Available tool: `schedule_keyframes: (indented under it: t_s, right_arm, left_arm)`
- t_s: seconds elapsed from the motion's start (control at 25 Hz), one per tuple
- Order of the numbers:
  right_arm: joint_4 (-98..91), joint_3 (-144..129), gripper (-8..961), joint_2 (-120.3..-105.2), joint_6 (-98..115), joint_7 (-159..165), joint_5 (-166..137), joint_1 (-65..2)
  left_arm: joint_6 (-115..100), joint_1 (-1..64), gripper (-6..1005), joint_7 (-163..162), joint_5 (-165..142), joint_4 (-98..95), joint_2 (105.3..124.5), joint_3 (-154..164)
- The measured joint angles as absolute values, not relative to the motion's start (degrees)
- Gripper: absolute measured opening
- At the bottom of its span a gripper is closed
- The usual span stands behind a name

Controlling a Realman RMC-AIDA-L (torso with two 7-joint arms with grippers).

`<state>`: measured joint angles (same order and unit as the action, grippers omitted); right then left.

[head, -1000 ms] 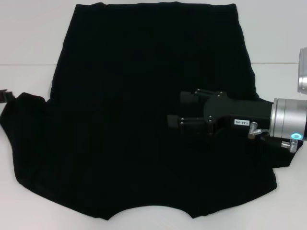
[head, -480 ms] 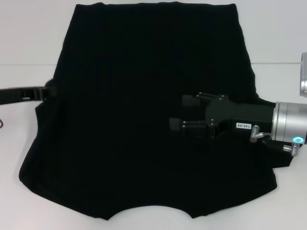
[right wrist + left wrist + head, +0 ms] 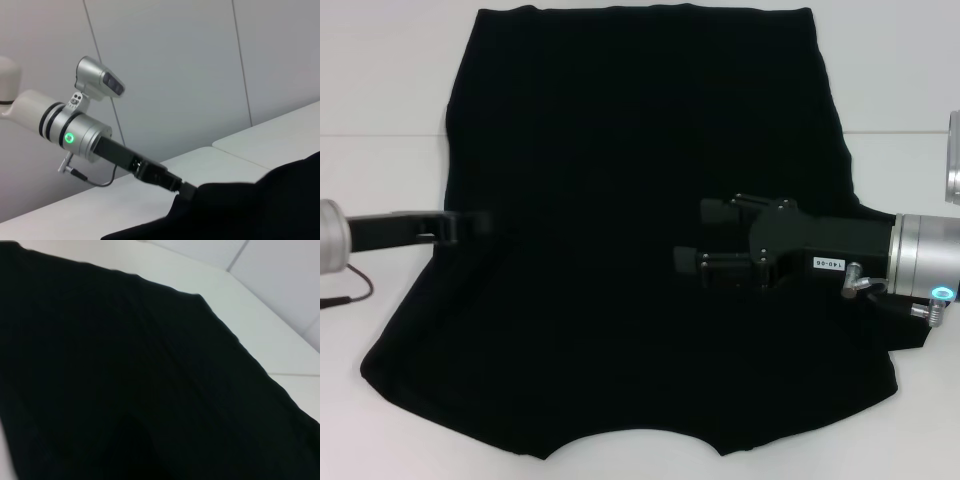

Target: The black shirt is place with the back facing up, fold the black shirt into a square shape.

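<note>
Now the left gripper (image 3: 480,222) has carried the left sleeve inward over the black shirt (image 3: 620,150), so that side's edge runs nearly straight where a sleeve stuck out a second ago. I'd judge the first side fold close to done. Its fingers seem pinched on cloth, though black on black I cannot tell for sure. The right gripper (image 3: 692,238) hovers over the shirt's right half, fingers apart, holding nothing. The shirt lies spread on the white desk (image 3: 380,80). A small label on the right gripper reads something like "140-06"; no print shows on the shirt.
</note>
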<state>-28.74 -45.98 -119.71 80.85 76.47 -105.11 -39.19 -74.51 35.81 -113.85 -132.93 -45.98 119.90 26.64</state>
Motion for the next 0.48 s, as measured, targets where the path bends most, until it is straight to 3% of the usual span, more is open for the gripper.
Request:
schedule_keyframes:
  t_s: [0.36, 0.48]
  right_arm:
    - [-29.11, -45.98, 923, -119.56, 80.62, 76.36, -105.11, -39.29]
    - [-29.23, -45.97, 923, -119.36, 80.28, 76.52, -105.11, -39.51]
  left_arm:
    - [-78.44, 36.46, 53, -113.3, -131.58, -45.18, 120.82, 31.37]
    - [-77.4, 35.76, 277, -113.3, -131.57, -45.69, 120.52, 31.25]
